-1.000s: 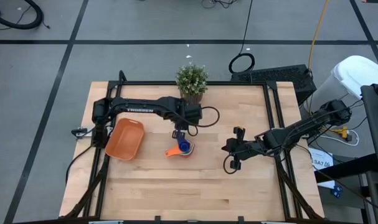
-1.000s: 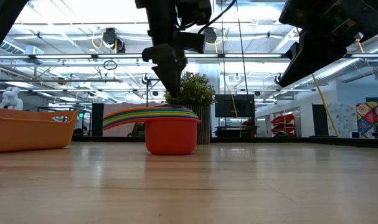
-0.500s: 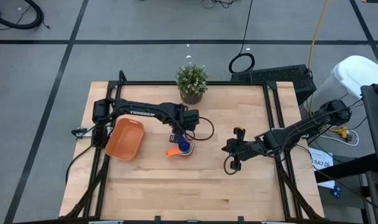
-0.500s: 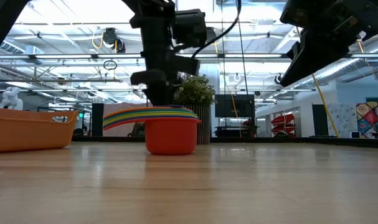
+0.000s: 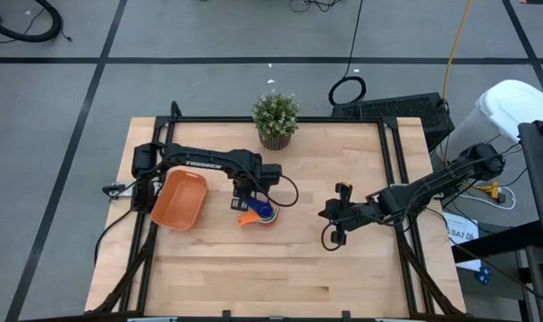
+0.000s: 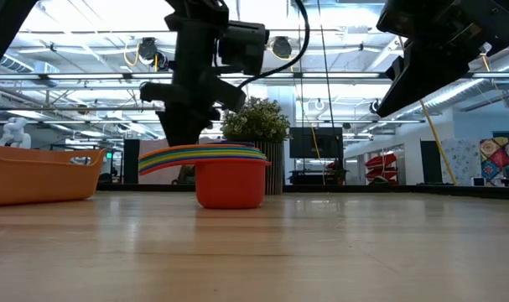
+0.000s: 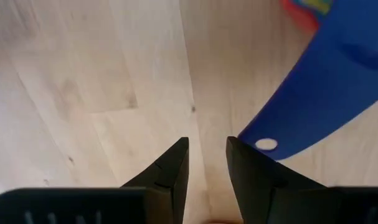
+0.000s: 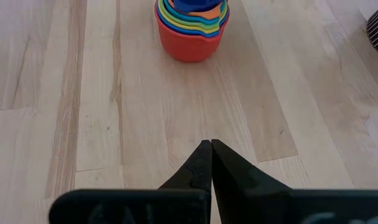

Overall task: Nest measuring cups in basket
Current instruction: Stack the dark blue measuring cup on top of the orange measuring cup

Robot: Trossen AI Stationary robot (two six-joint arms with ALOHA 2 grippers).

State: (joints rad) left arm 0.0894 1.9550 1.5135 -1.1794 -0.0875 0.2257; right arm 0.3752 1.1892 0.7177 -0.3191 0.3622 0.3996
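The measuring cups [image 5: 264, 214] stand nested in one stack on the bench [image 5: 271, 268], not in the basket. In the low view only the outermost cup, the red-orange one [image 6: 230, 183], shows its full bowl; the inner cups appear only as thin coloured rims and a fan of handles [image 6: 174, 156]. The right wrist view shows about six rim colours plus a blue cup on top, but an exact count cannot be confirmed. In the left wrist view the stack is cut off at the picture's edge, and mostly a blue handle with a hole [image 7: 313, 106] is visible.

The left claw [image 5: 244, 199] hangs above the bench just beside the handle end of the stack. Its fingers [image 7: 170, 171] stand slightly apart with bare wood between them; they hold nothing. The blue handle lies just beside one fingertip; whether they touch cannot be determined.

One orange basket [image 5: 180, 199] sits on the far side of the left claw from the stack, near it. In the low view the basket [image 6: 36, 174] is cut off at the picture's edge and its interior is hidden behind its wall.

The right claw [image 5: 327, 213] waits well apart from the stack, pointing toward it, its fingers [image 8: 201, 163] pressed together and empty.

One potted plant [image 5: 275, 117] stands beyond the stack, partly hidden behind the left arm in the low view.
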